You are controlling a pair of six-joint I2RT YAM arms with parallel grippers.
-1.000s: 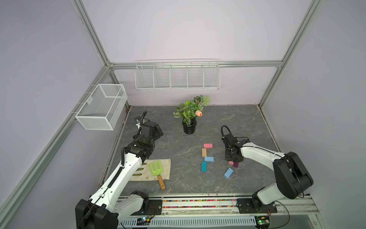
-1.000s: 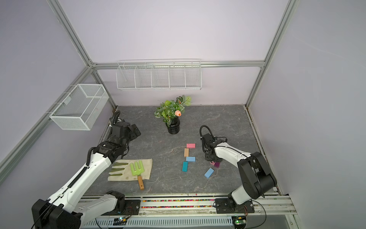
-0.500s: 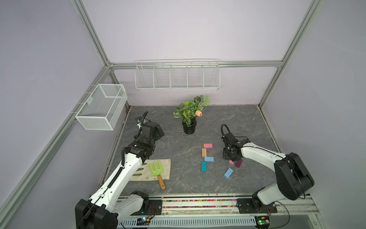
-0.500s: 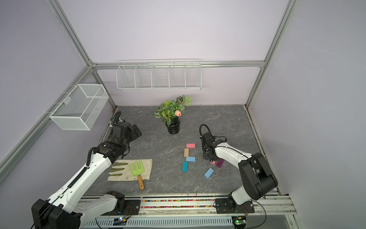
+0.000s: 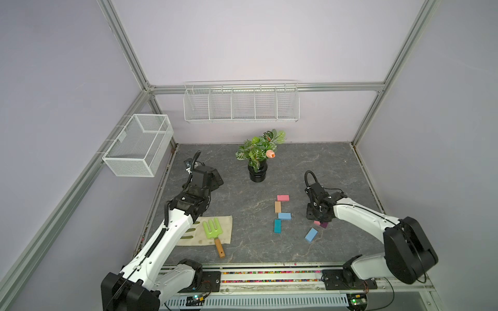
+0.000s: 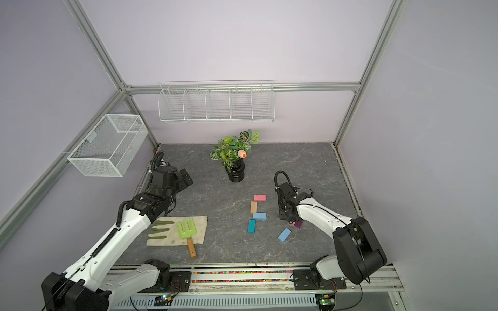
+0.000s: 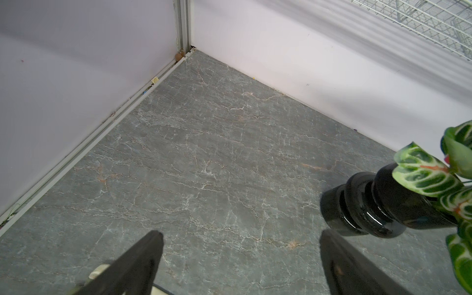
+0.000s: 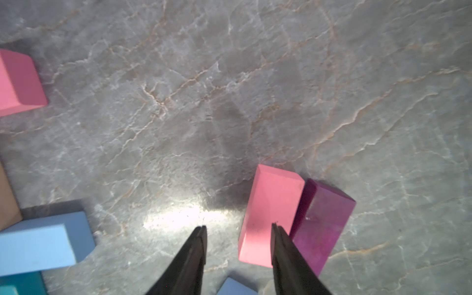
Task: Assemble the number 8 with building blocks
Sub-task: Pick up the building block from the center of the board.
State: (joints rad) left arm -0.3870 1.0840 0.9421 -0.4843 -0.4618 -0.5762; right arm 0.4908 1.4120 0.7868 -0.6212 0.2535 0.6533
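Four building blocks lie in a partial figure: pink point(image 5: 283, 198), tan point(image 5: 277, 207), light blue point(image 5: 284, 216) and teal point(image 5: 277, 225). To the right, a second pink block point(image 8: 270, 214) and a dark purple block point(image 8: 323, 224) lie side by side and touching. Another light blue block point(image 5: 311, 235) lies loose nearer the front. My right gripper point(image 8: 238, 226) hangs open just above that pair, one finger over the pink block and the other over bare floor, holding nothing. My left gripper point(image 7: 240, 233) is open over bare floor at the back left. The number 8 is only partly formed.
A black pot with a leafy plant point(image 5: 258, 172) stands at the back middle, close to the left gripper. A green garden fork point(image 5: 213, 230) lies on a cloth with a glove point(image 5: 226, 223) at the front left. Wire baskets point(image 5: 241, 103) hang on the back and left walls.
The right gripper has shifted slightly above the pink and purple pair and its fingers stand a little wider. The left arm has not moved.
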